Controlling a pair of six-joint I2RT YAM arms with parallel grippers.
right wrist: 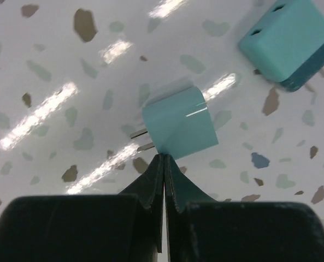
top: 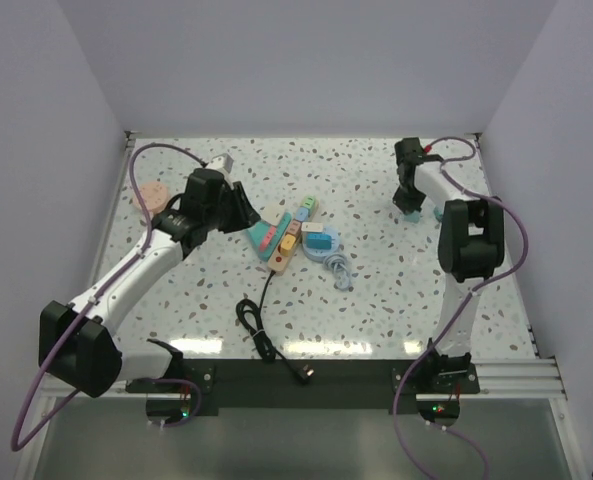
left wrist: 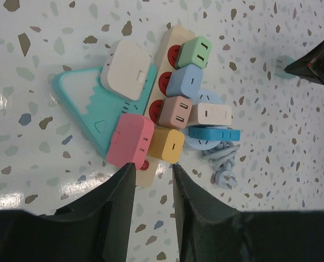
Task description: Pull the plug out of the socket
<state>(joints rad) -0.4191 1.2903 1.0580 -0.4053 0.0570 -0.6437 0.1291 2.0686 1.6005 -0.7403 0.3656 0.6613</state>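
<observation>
Evidently, the socket (left wrist: 171, 43) is yet to be braced for a pull. It is lying slantwise on the bench (left wrist: 52, 33), left of centre, with a row of coloured plugs seated along it. The left claw (left wrist: 152, 177) is being held narrow above its near end, and neither finger appears to be pressing on a long side, so this is not yet being judged a grip on the socket itself. The right claw (right wrist: 163, 159) is being held fully closed on nothing, well apart at the far right. Its tips are sitting just beside a loose teal plug (right wrist: 178, 123) that is lying on its side with its prongs showing.

For the step to be done well, the strip is best being pressed flat and clamped firmly while any plug is being drawn. The pull is best being made straight along the prongs, away from the red faces, never sideways. The yellow plug (left wrist: 166, 144) and the pink piece (left wrist: 130, 141) are lying well below the left claw. The green plug (left wrist: 194, 52) at the far end is being judged the freer target, once the right claw is being opened and brought across.
</observation>
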